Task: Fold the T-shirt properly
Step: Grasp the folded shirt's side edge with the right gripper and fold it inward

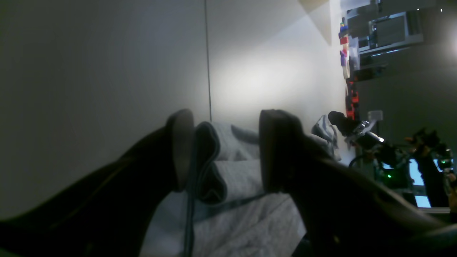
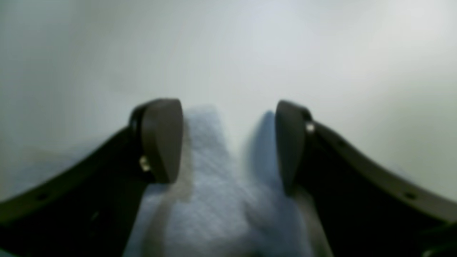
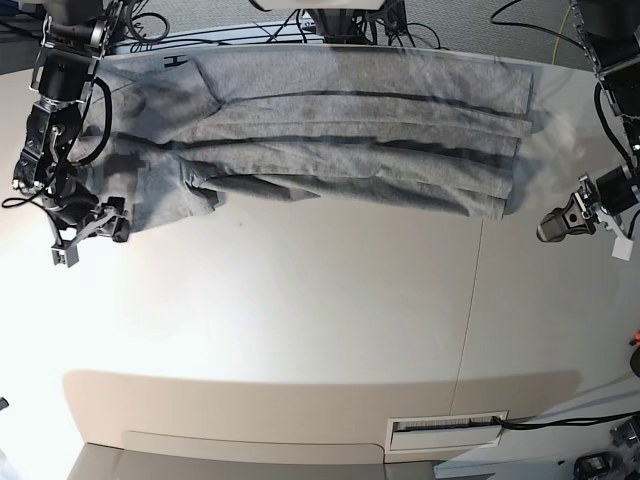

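Observation:
The grey T-shirt (image 3: 350, 140) lies along the back of the white table (image 3: 300, 320), folded lengthwise into a long band, with its collar end at the view's left. My right gripper (image 3: 113, 222) is at the sleeve edge on that side. In its wrist view the right gripper (image 2: 228, 142) is open, and the T-shirt (image 2: 214, 200) lies beneath and between the fingers. My left gripper (image 3: 550, 227) hovers just off the hem end. The left gripper (image 1: 226, 150) is open, and a folded edge of the T-shirt (image 1: 235, 221) shows between the fingers.
A seam (image 3: 470, 300) crosses the table on the right side. A white slotted plate (image 3: 445, 430) sits at the front edge. Cables (image 3: 340, 20) bunch behind the shirt. In the left wrist view, shelves with coloured items (image 1: 344, 46) stand beyond the table.

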`<state>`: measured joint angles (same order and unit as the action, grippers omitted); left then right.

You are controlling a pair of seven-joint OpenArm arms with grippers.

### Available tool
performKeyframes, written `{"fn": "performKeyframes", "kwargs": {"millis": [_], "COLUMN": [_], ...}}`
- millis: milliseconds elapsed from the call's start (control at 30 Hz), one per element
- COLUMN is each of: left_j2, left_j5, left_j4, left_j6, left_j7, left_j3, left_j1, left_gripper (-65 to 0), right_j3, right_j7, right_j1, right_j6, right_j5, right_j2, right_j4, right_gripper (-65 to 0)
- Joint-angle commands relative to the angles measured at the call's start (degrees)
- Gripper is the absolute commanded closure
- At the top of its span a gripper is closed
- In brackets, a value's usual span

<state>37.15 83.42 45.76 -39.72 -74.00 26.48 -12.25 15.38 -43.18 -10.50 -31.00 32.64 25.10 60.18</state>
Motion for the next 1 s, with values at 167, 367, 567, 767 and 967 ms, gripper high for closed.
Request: {"fn": "performKeyframes", "kwargs": {"millis": [167, 367, 567, 767, 967], "left_j2": [1.57, 1.57, 1.6, 1.6, 1.6], "left_j5": [1.58, 1.58, 1.58, 1.58, 1.58], "left_j4": [0.79, 0.79, 0.79, 0.79, 0.79], "left_j6": [-0.28, -0.28, -0.28, -0.28, -0.28], "left_j7": [0.55, 0.52, 0.52, 0.5, 0.48], "left_j3": [0.39, 0.39, 0.39, 0.39, 0.39], "left_j1": [-1.09, -1.07, -1.07, -1.07, -1.05], "left_gripper": [-31.0, -31.0, -31.0, -31.0, -31.0], "right_j3": [0.11, 0.09, 0.09, 1.07, 5.7], "right_j7": [-4.39, -10.93, -10.86, -6.32, -16.11], "right_j1": [-3.89, -3.76, -3.78, -3.8, -3.43], "right_j6": [-3.89, -3.89, -3.87, -7.06, -9.0], "right_j5": [8.52, 10.88, 10.88, 14.82, 24.98], "right_j2": [1.07, 1.07, 1.07, 1.07, 1.03], "right_j4": [-6.62, -6.62, -6.62, -6.58, -2.27], "right_gripper": [-39.7, -39.4, -24.6, 0.0, 0.0]}}
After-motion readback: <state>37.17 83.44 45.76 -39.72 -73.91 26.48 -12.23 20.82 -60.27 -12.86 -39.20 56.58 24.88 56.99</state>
